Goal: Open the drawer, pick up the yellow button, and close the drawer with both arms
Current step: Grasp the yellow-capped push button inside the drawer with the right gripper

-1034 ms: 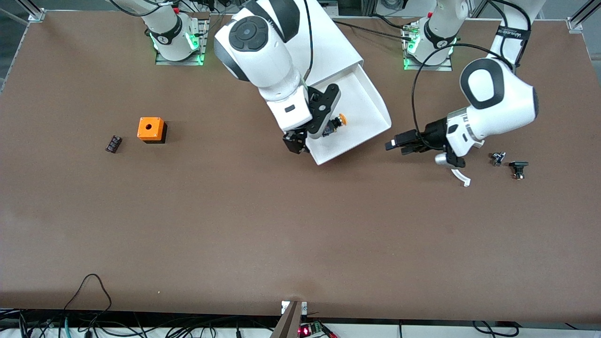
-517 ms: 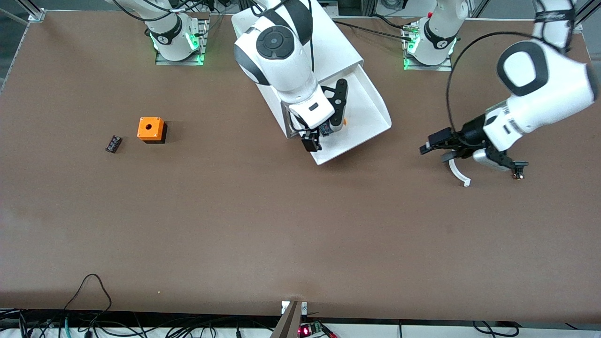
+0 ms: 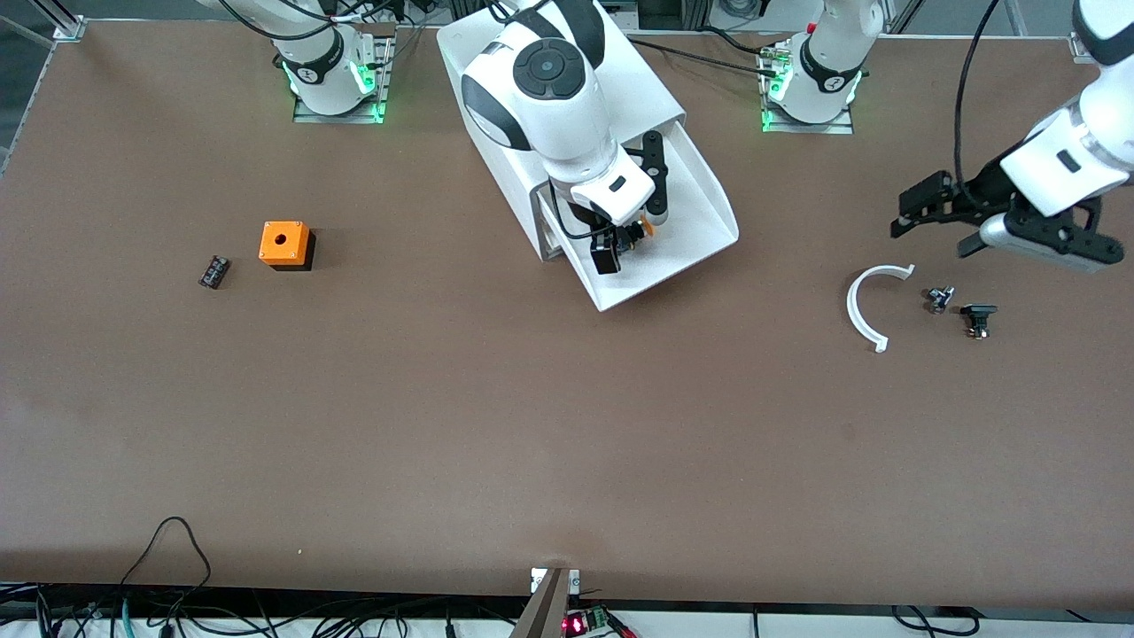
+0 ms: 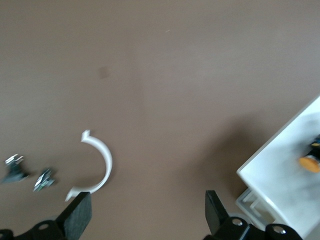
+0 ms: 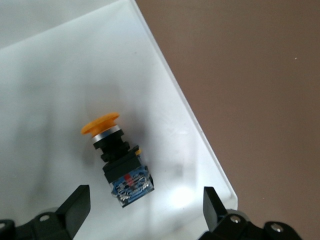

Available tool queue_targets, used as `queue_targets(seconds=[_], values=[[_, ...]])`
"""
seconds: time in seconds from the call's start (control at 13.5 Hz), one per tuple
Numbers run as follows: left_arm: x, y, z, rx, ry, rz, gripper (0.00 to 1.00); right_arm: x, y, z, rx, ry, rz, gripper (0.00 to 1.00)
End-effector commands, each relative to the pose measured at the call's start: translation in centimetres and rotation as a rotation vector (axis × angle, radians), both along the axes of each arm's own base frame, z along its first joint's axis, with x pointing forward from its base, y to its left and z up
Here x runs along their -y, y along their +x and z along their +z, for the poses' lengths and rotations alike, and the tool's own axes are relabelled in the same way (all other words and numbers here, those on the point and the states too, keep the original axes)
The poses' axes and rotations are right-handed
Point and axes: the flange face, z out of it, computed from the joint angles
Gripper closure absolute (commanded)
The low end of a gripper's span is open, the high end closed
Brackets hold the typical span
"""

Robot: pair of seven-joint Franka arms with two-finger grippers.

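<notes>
The drawer (image 3: 682, 230) is shown pulled out of the white cabinet (image 3: 638, 89), and the button (image 5: 117, 155) is seen lying on its side on the drawer floor, its orange cap turned toward a side wall of the drawer and its black body ending in a blue contact block. The right gripper (image 3: 631, 232) is held over the open drawer, directly above the button; in the right wrist view its fingers (image 5: 75, 207) are spread wide, one on each side of the button, with nothing between them yet. The step in hand is judged to be the pick of the button. For a sound grasp, the gripper should be lowered straight until the fingers bracket the black body just under the cap, not the cap itself, which is rounded and likely to slip; the closing line should be kept across the body's narrow width, and the fingers kept off the drawer wall (image 5: 200, 135), which lies close beside the button. The lift is best made vertically until the drawer rim is cleared. The left gripper (image 3: 921, 208) is still moving over bare table toward the left arm's end, near a white curved clip (image 3: 858, 310) and two small dark parts (image 3: 961, 306); its jaws are seen apart and empty in the left wrist view. The orange square box (image 3: 285, 245) and the small dark block (image 3: 213, 271) lie toward the right arm's end, well apart from the drawer.
</notes>
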Motion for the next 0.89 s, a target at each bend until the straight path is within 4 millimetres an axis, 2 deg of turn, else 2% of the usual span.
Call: queue_targets(seconds=[0.0, 0.22, 0.52, 0.74, 0.81], values=[[0.0, -1.3, 1.4, -0.05, 0.117, 0.015, 0.0, -0.2, 0.0, 0.1, 0.011, -0.038, 0.075, 0.0], [-1.9, -1.3, 1.2, -0.062, 0.144, 0.041, 0.0, -1.1, -1.0, 0.1, 0.017, -0.041, 0.095, 0.0], [-2.3, -0.8, 1.2, -0.038, 0.176, 0.06, 0.0, -1.9, -1.6, 0.1, 0.066, -0.068, 0.126, 0.0], [-2.2, -0.8, 1.3, -0.032, 0.18, 0.201, 0.0, -1.9, -1.4, -1.6, 0.047, -0.085, 0.126, 0.0], [-2.2, -0.8, 1.3, -0.033, 0.18, 0.24, 0.0, -1.9, -1.4, -1.5, 0.047, -0.085, 0.126, 0.0]])
